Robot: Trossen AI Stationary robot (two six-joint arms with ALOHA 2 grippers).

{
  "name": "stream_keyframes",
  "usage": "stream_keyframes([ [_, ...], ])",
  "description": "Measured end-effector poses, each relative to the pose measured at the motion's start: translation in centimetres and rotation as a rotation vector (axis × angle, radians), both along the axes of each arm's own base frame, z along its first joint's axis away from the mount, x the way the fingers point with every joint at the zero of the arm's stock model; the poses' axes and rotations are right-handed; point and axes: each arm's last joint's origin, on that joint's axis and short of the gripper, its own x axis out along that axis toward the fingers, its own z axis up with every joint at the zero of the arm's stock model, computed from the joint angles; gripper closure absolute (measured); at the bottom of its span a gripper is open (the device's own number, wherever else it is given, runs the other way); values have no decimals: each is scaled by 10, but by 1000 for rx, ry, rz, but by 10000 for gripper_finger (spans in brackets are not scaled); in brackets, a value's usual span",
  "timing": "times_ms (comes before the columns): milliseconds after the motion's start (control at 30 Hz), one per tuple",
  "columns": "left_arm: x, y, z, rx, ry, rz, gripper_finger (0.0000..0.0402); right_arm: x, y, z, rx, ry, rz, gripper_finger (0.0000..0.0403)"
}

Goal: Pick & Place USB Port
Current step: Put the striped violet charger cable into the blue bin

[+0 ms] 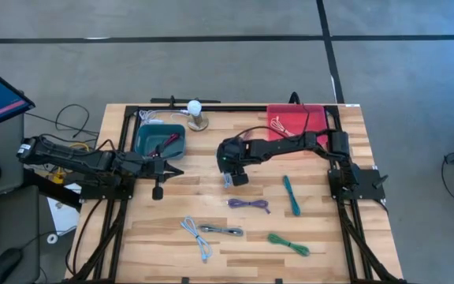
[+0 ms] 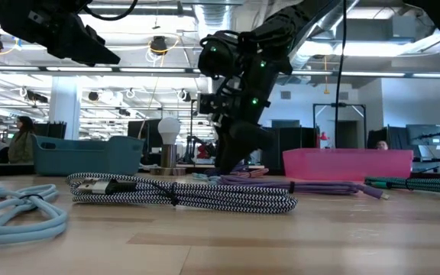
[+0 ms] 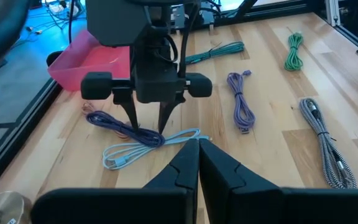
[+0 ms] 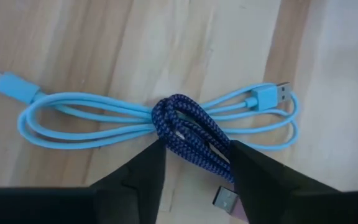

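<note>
From above, the right gripper [image 1: 231, 175] is down over the middle of the wooden table [image 1: 337, 244], its arm reaching in from the right edge past the pink bin [image 1: 294, 120]. The left gripper [image 1: 158, 192] waits near the teal bin [image 1: 158, 139], just off its front corner. A purple cable [image 1: 249, 204], a green cable [image 1: 291, 194], a second green cable [image 1: 288, 244], a grey braided cable [image 1: 221, 229] and a light blue cable [image 1: 196, 235] lie across the boards in front.

At table height, the right gripper [image 2: 235, 156] hangs down to the tabletop behind the braided cable [image 2: 182, 193] (a lamp bulb [image 2: 168, 127] stands behind it, beside the teal bin [image 2: 86, 155]).

From the left wrist, that arm's own fingers [image 3: 198, 169] are pressed together, holding nothing. Beyond them the right gripper [image 3: 146, 121] stands with its fingers apart, straddling a dark blue cable [image 3: 114, 124] that crosses a pale blue cable [image 3: 148, 144].

From the right wrist, the fingers [image 4: 148, 171] sit on either side of the dark blue braided cable [image 4: 191, 137], which lies over the middle of the pale blue USB cable [image 4: 92, 121]. They stand narrowly apart around the bundle; I cannot tell whether they grip it.
</note>
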Motion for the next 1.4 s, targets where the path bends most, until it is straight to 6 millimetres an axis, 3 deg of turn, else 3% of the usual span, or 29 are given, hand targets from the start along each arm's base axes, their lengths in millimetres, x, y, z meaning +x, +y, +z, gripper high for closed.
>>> stream_keyframes([
  [500, 0, 0, 0, 0, 0, 0, 389, -1, -5, 0, 5, 2, -16, 392],
  [633, 0, 0, 0, 0, 0, 0, 389, -1, -5, 1, -27, 4, -32, 395],
  [833, 0, 0, 0, 0, 0, 0, 389, -5, -6, 18, -46, -27, -41, 400],
  [1067, 0, 0, 0, 0, -1, 0, 389, -11, -6, 63, -57, -179, -53, 402],
  [1400, 4, -1, 7, -12, -71, 0, 389, -31, 2, 147, 25, -523, -42, 402],
])
